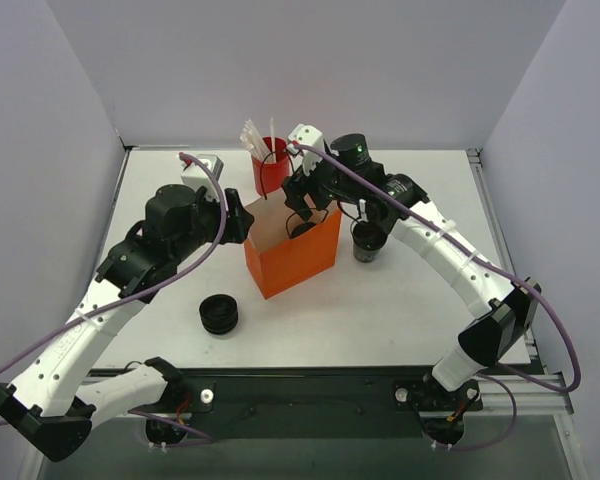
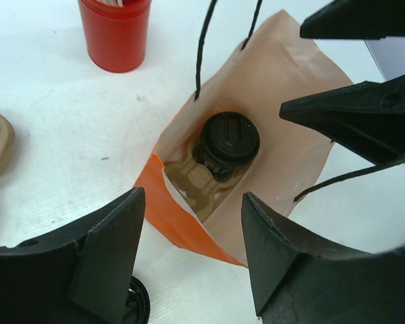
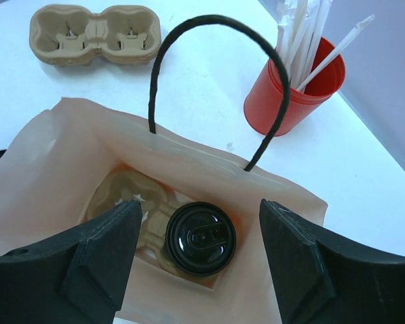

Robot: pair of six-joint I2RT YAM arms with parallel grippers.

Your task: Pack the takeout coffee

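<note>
One takeout coffee point(image 3: 201, 237), a small black cup with a round black lid, stands in a tan cardboard carrier point(image 3: 125, 196) at the bottom of the open orange paper bag point(image 1: 292, 258). My right gripper point(image 3: 201, 209) hangs open above the bag's mouth, straight over that cup point(image 2: 229, 138), holding nothing. My left gripper point(image 2: 192, 202) is open at the bag's left rim, with nothing between its fingers. A second black cup point(image 1: 368, 243) stands on the table just right of the bag, under the right arm.
A red cup of white straws point(image 1: 270, 168) stands behind the bag. A low stack of black lids point(image 1: 220, 314) lies in front of it on the left. An empty tan carrier point(image 3: 91, 34) lies on the table. The bag's black handles point(image 3: 216, 20) stand up.
</note>
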